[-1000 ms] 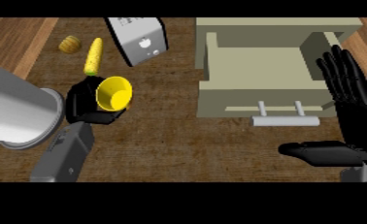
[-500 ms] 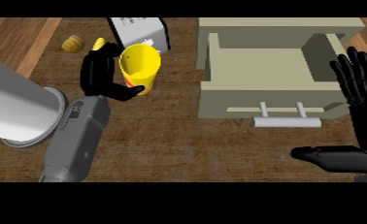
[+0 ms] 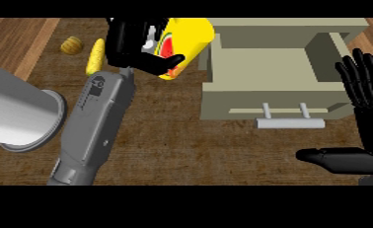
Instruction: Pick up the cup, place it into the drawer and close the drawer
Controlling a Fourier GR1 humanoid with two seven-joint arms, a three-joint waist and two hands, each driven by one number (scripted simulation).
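A yellow cup (image 3: 185,44) with a red and green mark on its side is held up in the air, tilted, just left of the open beige drawer (image 3: 277,71). My left hand (image 3: 134,47) is shut on the cup, fingers curled round its left side. The drawer stands pulled out, its inside bare, with a pale bar handle (image 3: 290,122) at its front. My right hand (image 3: 353,118) rests open at the right edge, fingers up, beside the drawer's right wall.
A corn cob (image 3: 94,57) and a small brown-yellow object (image 3: 71,45) lie on the wooden counter at the upper left. A large grey metal pot (image 3: 25,112) stands at the left edge. Bare wood lies in front of the drawer.
My left hand has lifted the cup off the counter and carried it up and to the right, close to the drawer's left wall. The right hand has barely moved.
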